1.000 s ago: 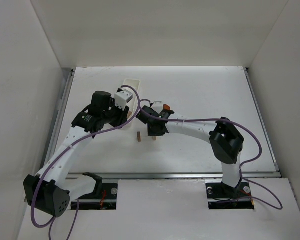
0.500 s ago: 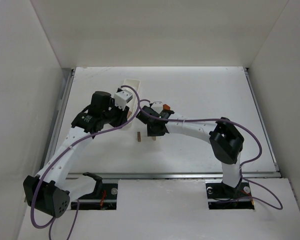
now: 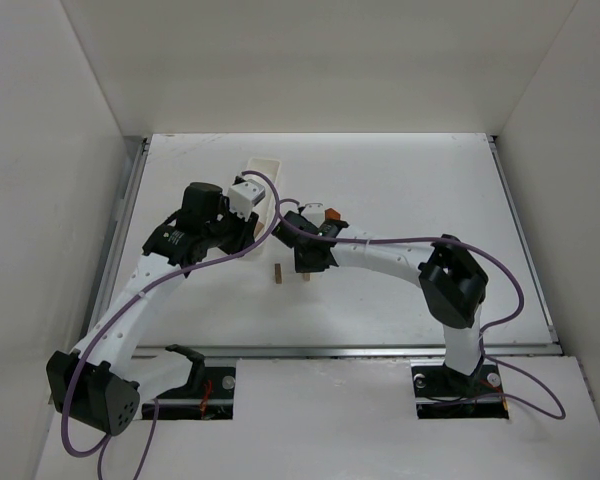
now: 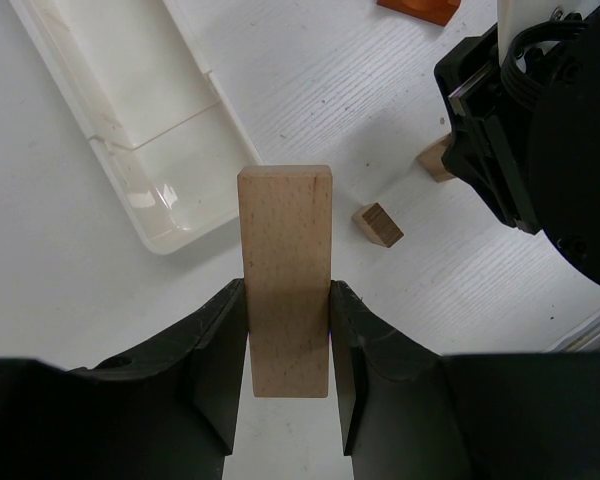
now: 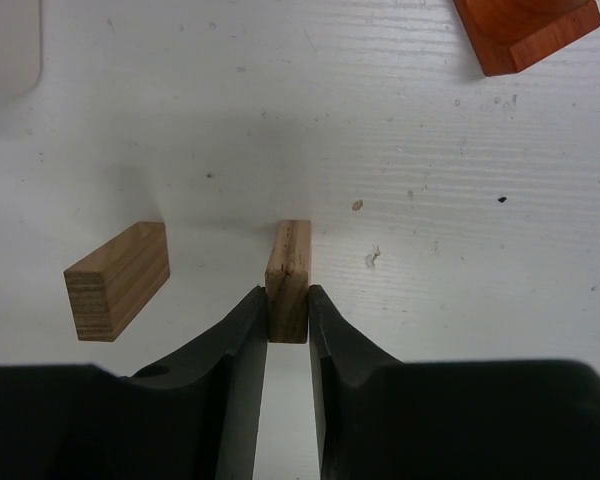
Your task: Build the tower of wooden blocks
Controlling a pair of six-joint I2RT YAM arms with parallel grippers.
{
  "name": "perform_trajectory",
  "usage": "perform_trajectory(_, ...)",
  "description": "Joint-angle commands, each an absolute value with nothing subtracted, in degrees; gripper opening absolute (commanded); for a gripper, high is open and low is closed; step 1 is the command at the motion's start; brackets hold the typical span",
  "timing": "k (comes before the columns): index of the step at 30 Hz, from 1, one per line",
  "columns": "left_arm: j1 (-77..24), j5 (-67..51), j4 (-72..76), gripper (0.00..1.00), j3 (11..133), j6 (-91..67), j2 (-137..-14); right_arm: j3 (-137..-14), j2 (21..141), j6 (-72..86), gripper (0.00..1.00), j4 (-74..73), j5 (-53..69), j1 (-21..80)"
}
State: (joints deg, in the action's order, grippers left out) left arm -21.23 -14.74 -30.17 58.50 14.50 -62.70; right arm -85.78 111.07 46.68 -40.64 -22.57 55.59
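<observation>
Between the left gripper's (image 4: 287,300) fingers: the crossbar block (image 4: 285,260), clamped on its long sides and sticking out past the tips, held above the table beside the white tray's (image 4: 130,90) end. Right gripper (image 5: 288,300) has its fingers around one upright block (image 5: 289,262) on the table. Second upright (image 5: 117,281) sits to its left, not touching. Orange-red roof piece (image 5: 525,30) lies ahead-right, well apart. Tower parts not stacked. Versus 1 s ago in the top view: no visible shift in arms or blocks.
</observation>
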Motion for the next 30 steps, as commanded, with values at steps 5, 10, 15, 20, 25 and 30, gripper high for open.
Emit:
perform_trajectory(5,-21.01,-15.38,-28.83,0.00,58.10,14.77,-60.82,-87.01,110.74,46.49,0.41,-39.11,-23.03,56.07)
perform_trajectory(10,-21.01,-15.38,-28.83,0.00,58.10,14.77,-60.82,-87.01,110.21,46.49,0.50,-39.11,-23.03,56.07)
perform_trajectory(15,-21.01,-15.38,-29.36,0.00,58.10,15.29,-60.82,-87.63,107.50,46.49,0.51,-39.64,-24.08,56.07)
perform_trajectory(20,-21.01,-15.38,-29.36,0.00,58.62,15.29,-60.82,-86.40,101.71,47.02,0.53,-40.17,-25.31,55.55)
perform_trajectory(25,-21.01,-18.09,-29.97,0.00,60.90,17.92,-62.57,-82.62,94.41,47.55,0.53,-40.17,-25.31,52.13)
perform_trajectory(30,-21.01,-29.79,-33.30,0.02,63.81,30.30,-67.14,-76.21,87.45,48.08,0.54,-39.11,-24.61,46.42)
